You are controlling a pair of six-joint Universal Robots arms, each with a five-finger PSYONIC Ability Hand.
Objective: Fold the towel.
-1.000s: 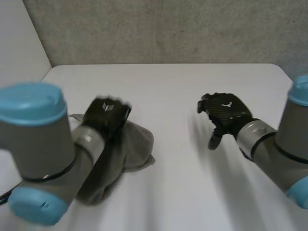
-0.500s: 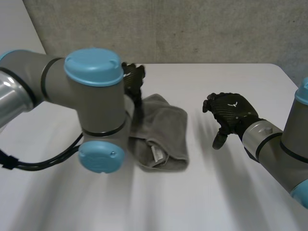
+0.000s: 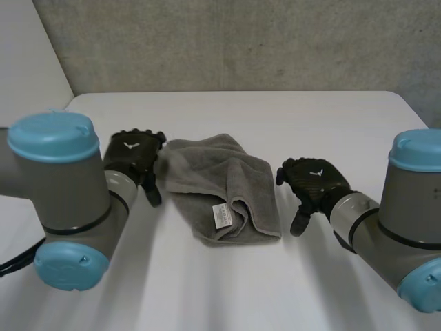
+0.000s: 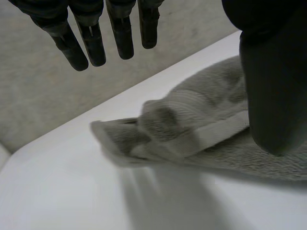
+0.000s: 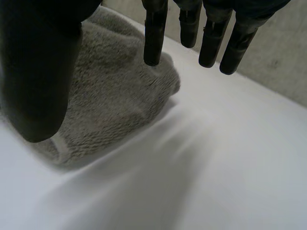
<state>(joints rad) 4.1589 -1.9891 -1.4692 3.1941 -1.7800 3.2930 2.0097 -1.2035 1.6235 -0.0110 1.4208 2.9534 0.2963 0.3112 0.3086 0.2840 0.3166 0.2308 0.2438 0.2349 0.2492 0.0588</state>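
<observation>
A grey towel [image 3: 219, 181] lies folded into a loose, thick bundle near the middle of a white counter [image 3: 275, 117]. Its top layer is doubled over, with rounded folds along the side nearer the robot's right arm. A small white label [image 3: 222, 216] shows on the edge closest to the robot. The corner toward the left arm looks slightly rumpled.

The left hand [image 3: 132, 153] hovers or rests just beside one side of the towel; whether it touches the cloth cannot be told. Seen from its wrist, its fingers [image 4: 91, 40] are straight and slightly spread, well apart from the thumb [image 4: 271, 86], with nothing pinched between them. The dark thumb blocks part of the towel behind it.

The right hand [image 3: 313, 181] is just beside the opposite side of the towel. Its fingers [image 5: 156, 36] hang straight and a little apart, and its thumb [image 5: 38, 81] stands off to one side, gripping nothing. That thumb hides part of the towel's near edge.

The left arm [image 3: 62, 186], grey with a light-blue cap, covers the near corner of the counter on its side. The right arm [image 3: 406, 207] does the same opposite. A rough grey wall [image 3: 241, 41] rises behind the counter.
</observation>
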